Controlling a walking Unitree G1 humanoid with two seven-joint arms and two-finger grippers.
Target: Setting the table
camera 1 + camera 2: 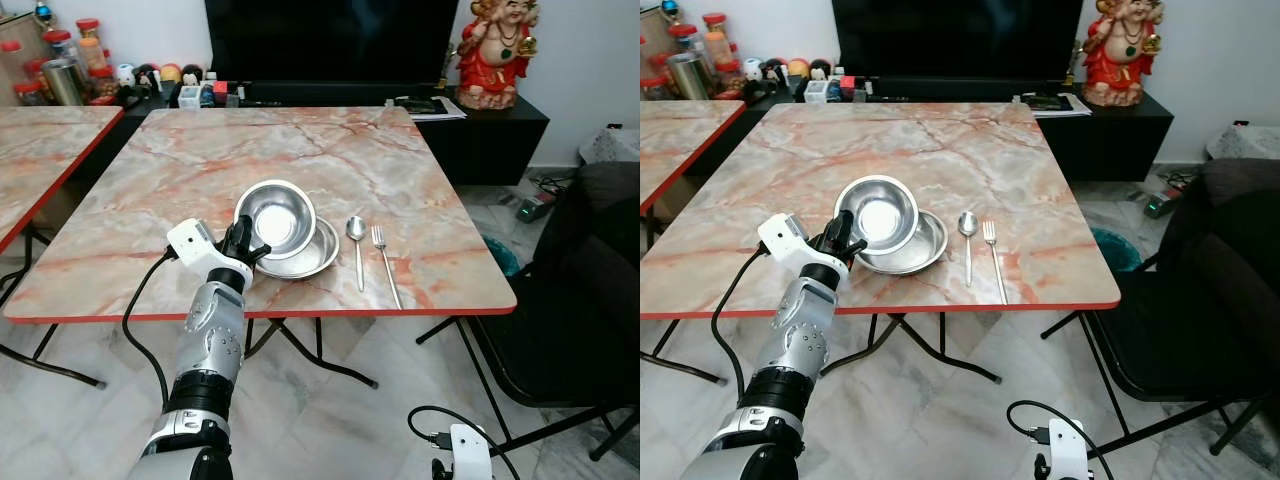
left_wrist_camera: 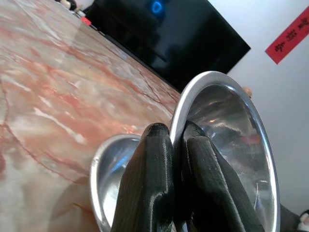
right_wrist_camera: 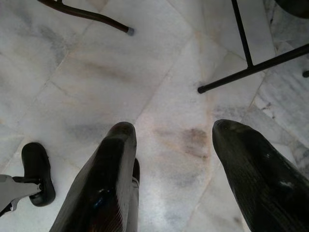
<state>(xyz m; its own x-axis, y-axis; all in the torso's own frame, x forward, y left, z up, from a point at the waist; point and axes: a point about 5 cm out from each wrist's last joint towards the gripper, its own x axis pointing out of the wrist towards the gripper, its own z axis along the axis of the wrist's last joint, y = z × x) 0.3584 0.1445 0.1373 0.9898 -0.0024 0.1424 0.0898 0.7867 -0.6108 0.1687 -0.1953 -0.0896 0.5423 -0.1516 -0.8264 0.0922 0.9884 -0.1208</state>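
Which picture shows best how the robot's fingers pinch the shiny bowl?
The left wrist view: the left gripper has one finger on each side of the bowl rim, close up. The eye views show the tilted bowl held above the plate, the grip small. The right wrist view shows floor.

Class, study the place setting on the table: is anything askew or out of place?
Yes. The steel bowl is held tilted above the plate, its rim pinched by the left gripper. The spoon and fork lie neatly beside them.

Left arm raised forward, right arm hanging low.
The left gripper (image 1: 243, 243) has its fingers (image 2: 149, 183) pinched together on a bowl (image 1: 275, 217) rim; the right gripper (image 3: 174, 145) points downward, fingers spread apart.
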